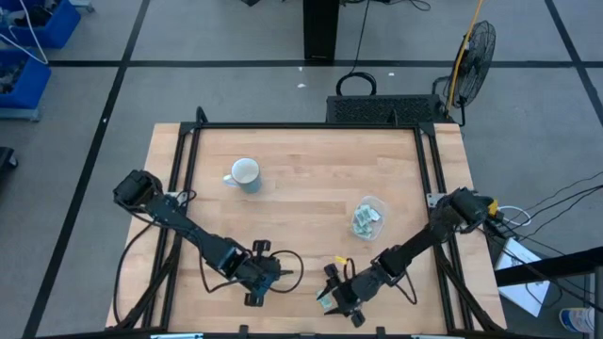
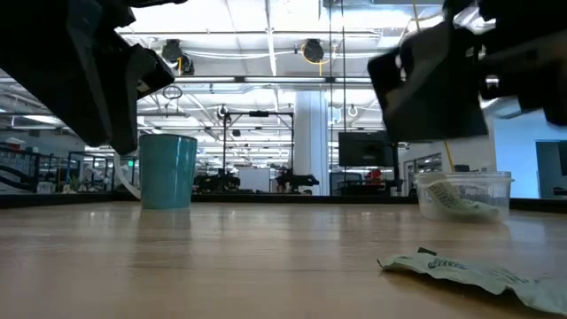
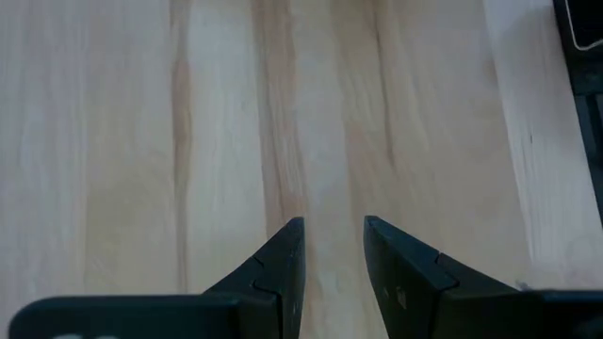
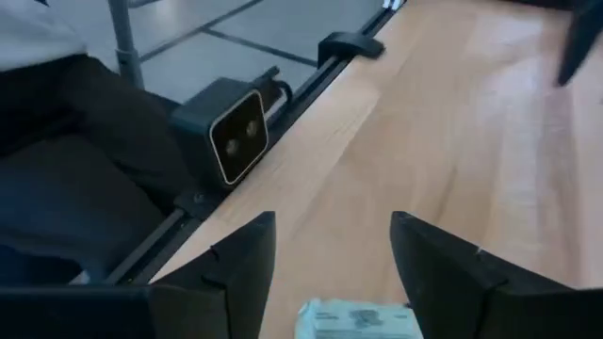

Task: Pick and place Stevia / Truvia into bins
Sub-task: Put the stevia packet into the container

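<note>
One pale green and white Stevia packet lies flat and crumpled on the table near its front edge; it also shows in the high view. My right gripper hangs open just above it, and the packet shows between its two fingers. The clear tub stands at the right of the table with several packets inside; it also shows in the low view. My left gripper is near the front edge, left of the right one; its fingers are a little apart over bare wood and empty.
A teal and white mug stands at the far left of the middle; it also shows in the low view. The low camera sits at the table's front rail, close to my right gripper. Bare wood lies between mug and tub.
</note>
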`<state>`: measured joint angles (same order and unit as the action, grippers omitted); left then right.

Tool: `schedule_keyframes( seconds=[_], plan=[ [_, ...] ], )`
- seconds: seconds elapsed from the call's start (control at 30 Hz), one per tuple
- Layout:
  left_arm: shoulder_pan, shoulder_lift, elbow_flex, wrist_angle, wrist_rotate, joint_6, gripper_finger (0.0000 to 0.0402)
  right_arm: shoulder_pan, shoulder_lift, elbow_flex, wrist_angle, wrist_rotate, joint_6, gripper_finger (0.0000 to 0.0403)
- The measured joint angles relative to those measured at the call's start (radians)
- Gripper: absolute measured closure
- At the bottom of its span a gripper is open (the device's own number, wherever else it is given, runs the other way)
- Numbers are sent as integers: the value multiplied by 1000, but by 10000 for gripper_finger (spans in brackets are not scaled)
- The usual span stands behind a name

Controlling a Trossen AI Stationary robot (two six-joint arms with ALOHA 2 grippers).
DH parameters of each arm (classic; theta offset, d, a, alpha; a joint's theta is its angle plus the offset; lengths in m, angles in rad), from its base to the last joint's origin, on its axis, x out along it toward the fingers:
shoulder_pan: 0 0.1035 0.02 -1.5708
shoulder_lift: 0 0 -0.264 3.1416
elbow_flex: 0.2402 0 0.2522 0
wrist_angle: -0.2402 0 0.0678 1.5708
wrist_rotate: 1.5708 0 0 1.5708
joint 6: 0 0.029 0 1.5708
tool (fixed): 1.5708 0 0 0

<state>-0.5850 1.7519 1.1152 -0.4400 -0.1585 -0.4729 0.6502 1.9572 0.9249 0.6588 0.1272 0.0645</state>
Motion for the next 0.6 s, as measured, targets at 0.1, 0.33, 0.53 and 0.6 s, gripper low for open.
schedule_keyframes(
  seconds=[0.1,0.33,0.53,0.6],
  plan=[
    [1,0,0,6,-2,-2,284,0,71,0,48,6,-4,186],
    [2,0,0,13,-1,14,284,3,136,2,156,113,-51,163],
    [2,0,0,19,0,42,284,8,139,0,77,130,84,155],
    [2,0,0,19,0,51,284,15,139,0,73,140,69,155]
  ],
)
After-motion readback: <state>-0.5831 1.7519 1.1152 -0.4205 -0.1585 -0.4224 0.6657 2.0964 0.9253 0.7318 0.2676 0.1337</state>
